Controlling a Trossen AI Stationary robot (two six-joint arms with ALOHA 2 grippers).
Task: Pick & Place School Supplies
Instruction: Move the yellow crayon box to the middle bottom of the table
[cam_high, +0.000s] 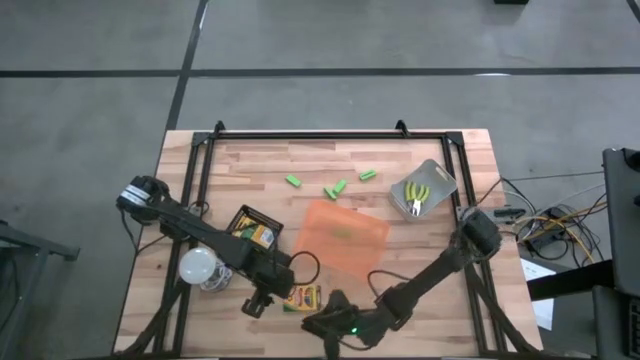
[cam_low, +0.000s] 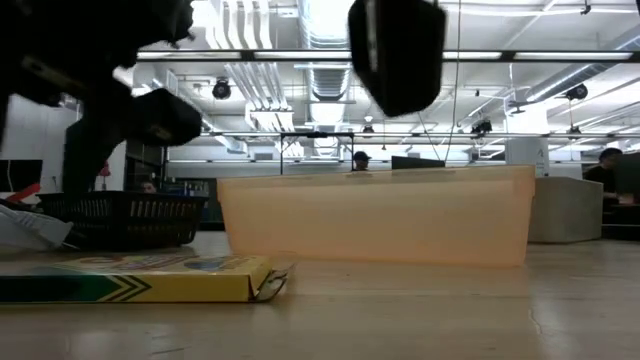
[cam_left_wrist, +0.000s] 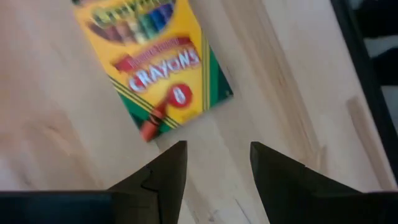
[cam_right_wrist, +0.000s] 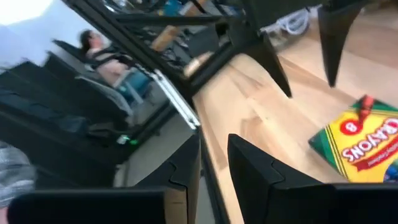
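A: Status of transfer?

B: Incomplete. The orange tray (cam_high: 345, 238) appears empty. A crayon box (cam_high: 303, 297) lies on the table's near edge; four green blocks (cam_high: 340, 186) lie far of the tray.

A: Arm pose?

B: Left gripper (cam_high: 257, 300), fingers apart and empty, hovers just left of the box. Right gripper (cam_high: 318, 325) sits near it, fingers narrowly parted, empty.

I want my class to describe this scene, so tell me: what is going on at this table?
A two-armed robot is sorting school supplies. The left gripper hangs open and empty above a crayon box lying flat near the table's front edge. The right gripper sits close by at that edge, jaws slightly apart, holding nothing. The orange tray mid-table looks empty; green blocks lie scattered behind it, and a second crayon box rests in a black basket.
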